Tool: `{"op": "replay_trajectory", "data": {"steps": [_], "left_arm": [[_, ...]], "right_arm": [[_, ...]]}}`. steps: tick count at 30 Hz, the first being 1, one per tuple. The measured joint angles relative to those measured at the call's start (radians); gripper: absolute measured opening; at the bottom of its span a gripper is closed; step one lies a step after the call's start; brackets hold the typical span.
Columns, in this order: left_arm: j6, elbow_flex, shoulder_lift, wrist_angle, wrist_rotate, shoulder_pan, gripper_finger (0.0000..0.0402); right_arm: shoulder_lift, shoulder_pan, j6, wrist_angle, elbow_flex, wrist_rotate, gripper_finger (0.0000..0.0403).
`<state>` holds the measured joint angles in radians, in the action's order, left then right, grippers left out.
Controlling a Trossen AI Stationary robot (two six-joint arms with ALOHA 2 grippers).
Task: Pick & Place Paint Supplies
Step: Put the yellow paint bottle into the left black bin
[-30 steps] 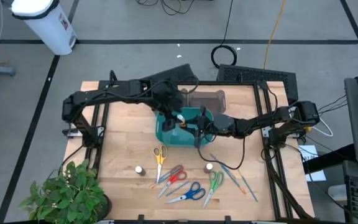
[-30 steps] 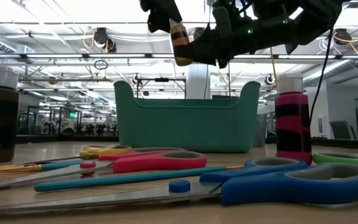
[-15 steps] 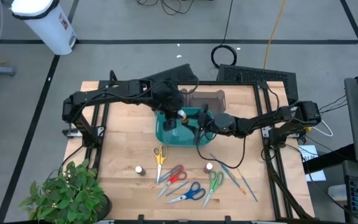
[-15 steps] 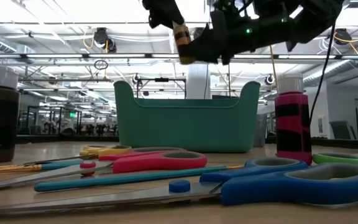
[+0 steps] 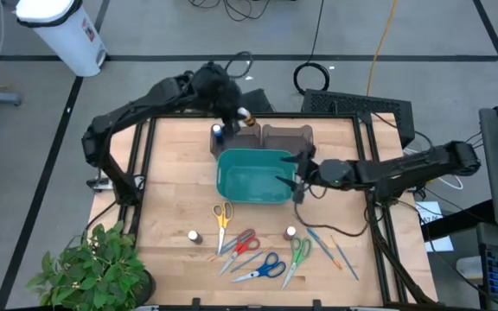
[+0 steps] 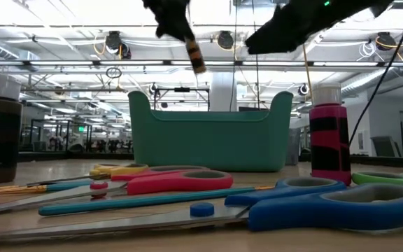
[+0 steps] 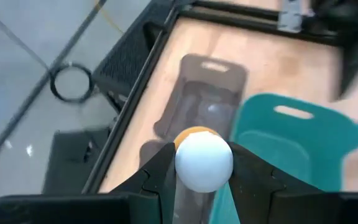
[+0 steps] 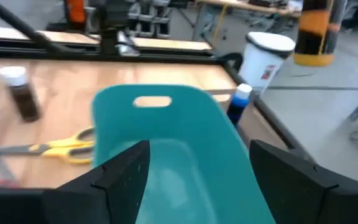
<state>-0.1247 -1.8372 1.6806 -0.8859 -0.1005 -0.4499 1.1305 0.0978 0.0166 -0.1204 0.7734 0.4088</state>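
The left gripper hangs above the far edge of the table, its fingers clamped on an amber paint bottle with a white cap, over the brown tray behind the teal bin. The right gripper sits at the bin's right rim with fingers spread wide and nothing between them. A blue-capped bottle stands by the bin's far left corner. Two more small bottles stand near the front edge among the scissors, with thin paintbrushes lying toward the front right corner.
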Motion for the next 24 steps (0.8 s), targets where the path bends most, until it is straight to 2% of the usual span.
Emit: {"op": "replay_trajectory", "data": {"steps": [4,12,24], "left_arm": [[0.015,0.04,0.06,0.035,-0.026,-0.049,0.0119],[0.001,0.054,0.207,0.079,-0.028,-0.063,0.0119],[0.014,0.054,0.309,0.115,0.012,-0.087,0.0119]], "right_arm": [[-0.071,0.028,-0.015,0.039,-0.005,0.007,0.0271],[-0.175,0.064,0.015,0.028,-0.097,0.007,0.0267],[-0.284,0.064,-0.012,0.027,-0.155,0.006,0.0267]]}}
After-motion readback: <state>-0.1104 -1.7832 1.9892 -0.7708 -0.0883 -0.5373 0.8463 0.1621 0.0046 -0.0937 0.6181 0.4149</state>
